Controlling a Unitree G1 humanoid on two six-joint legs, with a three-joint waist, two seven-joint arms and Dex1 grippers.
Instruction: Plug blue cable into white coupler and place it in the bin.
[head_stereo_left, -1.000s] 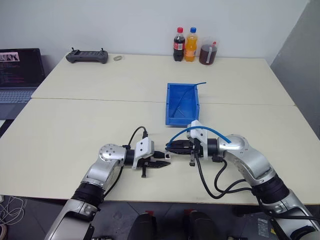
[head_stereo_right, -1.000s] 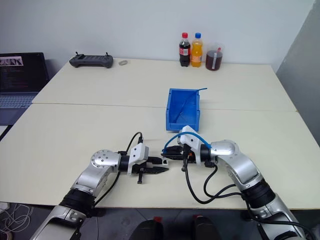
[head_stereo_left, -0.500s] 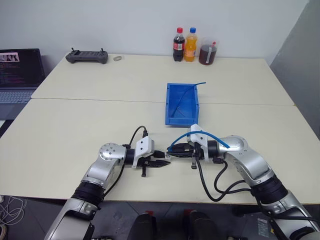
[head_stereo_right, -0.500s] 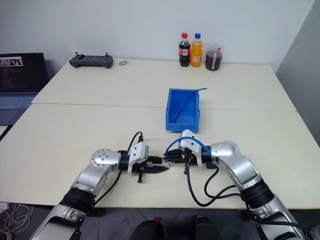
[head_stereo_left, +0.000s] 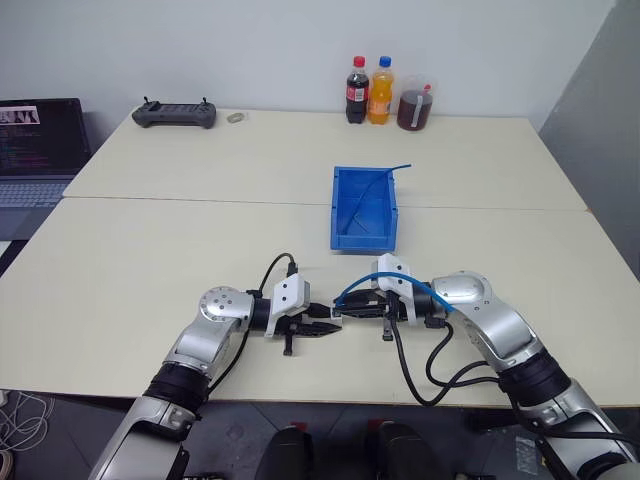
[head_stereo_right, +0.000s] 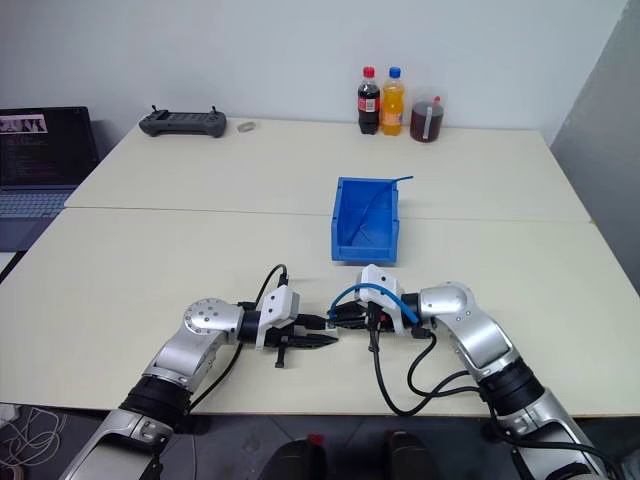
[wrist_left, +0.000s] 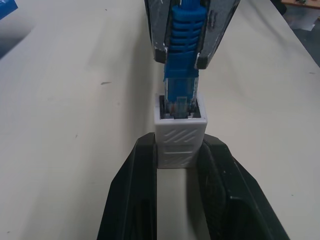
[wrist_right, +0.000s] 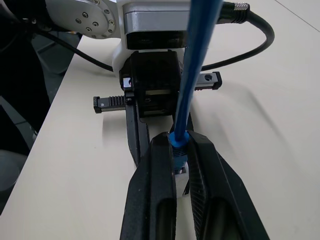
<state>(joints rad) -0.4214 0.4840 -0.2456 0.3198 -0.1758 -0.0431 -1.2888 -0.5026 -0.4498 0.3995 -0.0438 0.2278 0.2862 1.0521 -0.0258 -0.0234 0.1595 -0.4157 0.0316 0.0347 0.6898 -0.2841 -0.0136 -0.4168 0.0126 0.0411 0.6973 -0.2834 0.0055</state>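
Two grippers tip to tip, low over the table (head_stereo_left: 150, 260), near the bin (head_stereo_left: 365, 208). Left gripper (wrist_left: 180, 150) squeezed onto the coupler (wrist_left: 180, 135). Right gripper (wrist_right: 181, 150) pinched on the cable (wrist_left: 182, 50), plug tip inside the coupler's socket.

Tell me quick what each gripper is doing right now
Left gripper: shut on the white coupler.
Right gripper: shut on the blue cable just behind its plug.
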